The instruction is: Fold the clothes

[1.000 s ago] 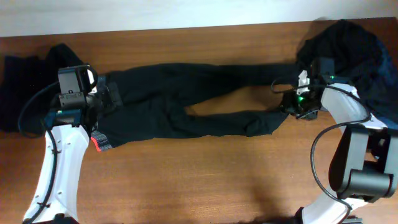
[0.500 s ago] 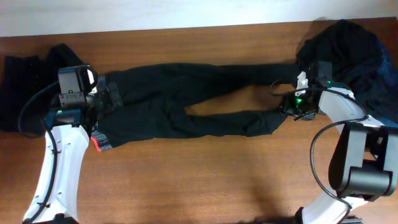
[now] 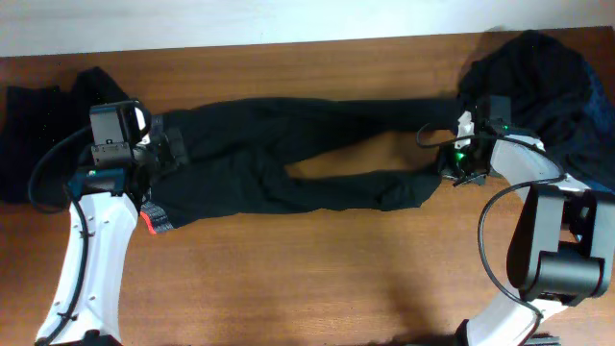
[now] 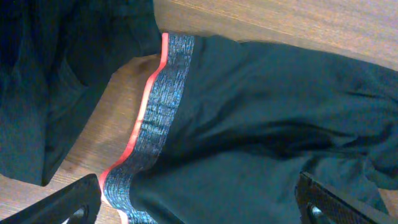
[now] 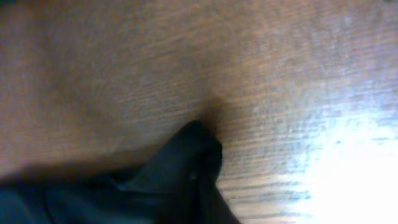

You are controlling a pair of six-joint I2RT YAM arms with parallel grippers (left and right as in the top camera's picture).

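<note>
The clothes [image 3: 279, 115] lie in three lots along the wooden counter [image 3: 317, 279], and only the middle one is being worked. At the far left a dark heap [image 3: 34, 125] sits bunched against the edge, apparently set aside for its turn. Just beside it the left gripper [image 4: 198, 202] hangs above the waist end of the black trousers [image 3: 240, 178], its jaws spread wide and touching nothing. The wrist view shows both fingertips apart over the cloth, with the red-and-grey waistband [image 4: 158, 124] running between them. That position looks like a readiness to come down on the waist. The trousers lie lengthwise across the counter with the waist to the left. The two legs reach right and split to leave a wedge of bare wood between them, so the garment is roughly spread for a fold but not yet flat. At the end of the nearer leg the right gripper [image 3: 457, 165] is closed tight. Its wrist view shows the leg hem [image 5: 196, 149] drawn up into a peak over the wood, so I judge it has pinched that hem, likely to pull the leg straight or carry it over. Behind that arm, at the far right, a second dark pile [image 3: 538, 82] waits unfolded, touching the end of the farther leg.
</note>
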